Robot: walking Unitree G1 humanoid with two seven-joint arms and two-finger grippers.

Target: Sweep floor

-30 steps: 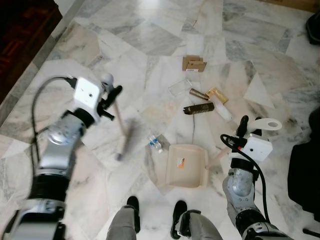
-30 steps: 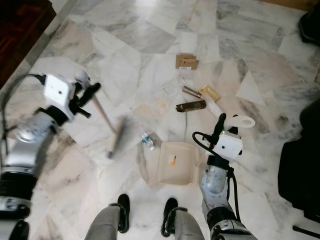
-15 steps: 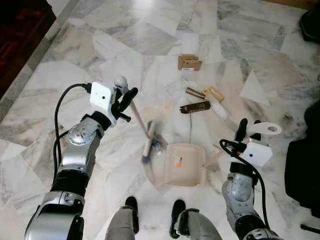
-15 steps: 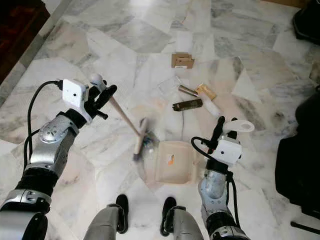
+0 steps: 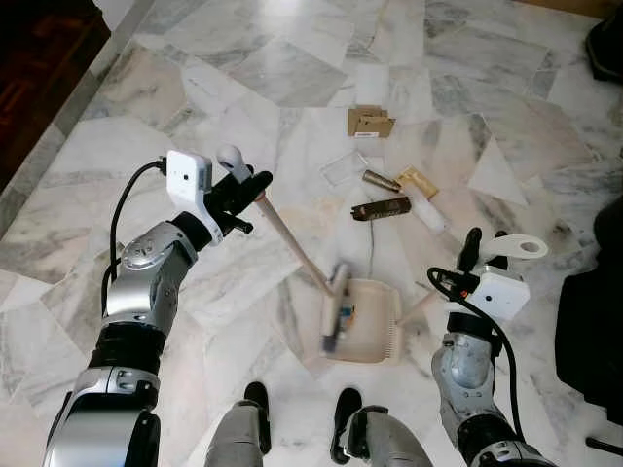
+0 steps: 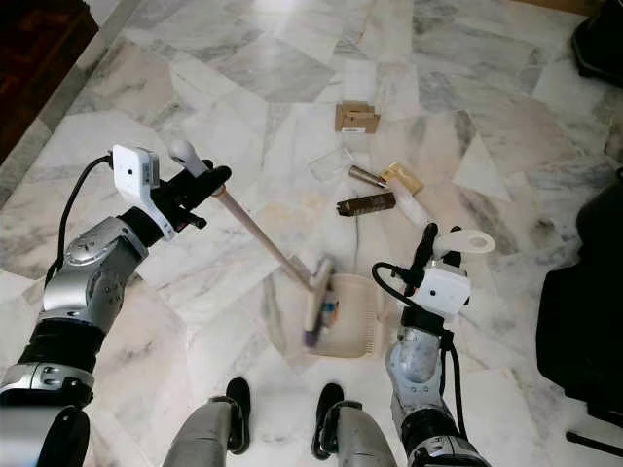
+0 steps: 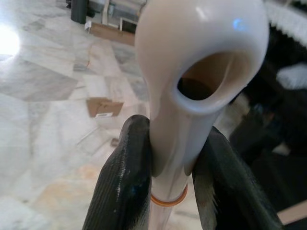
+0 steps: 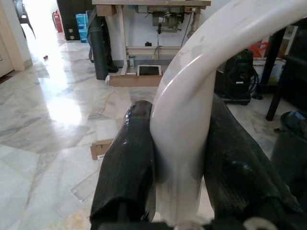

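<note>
Broom point(image 5: 292, 248): handle top pinched in left gripper point(image 5: 243, 190), shaft slanting down to blurred head over dustpan point(image 5: 375, 326). Dustpan: on marble floor point(image 5: 243, 88); handle clamped in right gripper point(image 5: 482, 248). Litter: brown wrapper point(image 5: 382, 208), cardboard scrap point(image 5: 370, 122), beyond dustpan.

My left gripper point(image 6: 200, 185) clamps the broom point(image 6: 263, 246), its blurred head over the dustpan point(image 6: 343, 329). My right gripper point(image 6: 440, 243) grips the dustpan's handle. Litter point(image 6: 368, 203) lies farther out.

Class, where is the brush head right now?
In the left eye view, the brush head sits over the dustpan's left edge, just ahead of the robot's feet.
</note>
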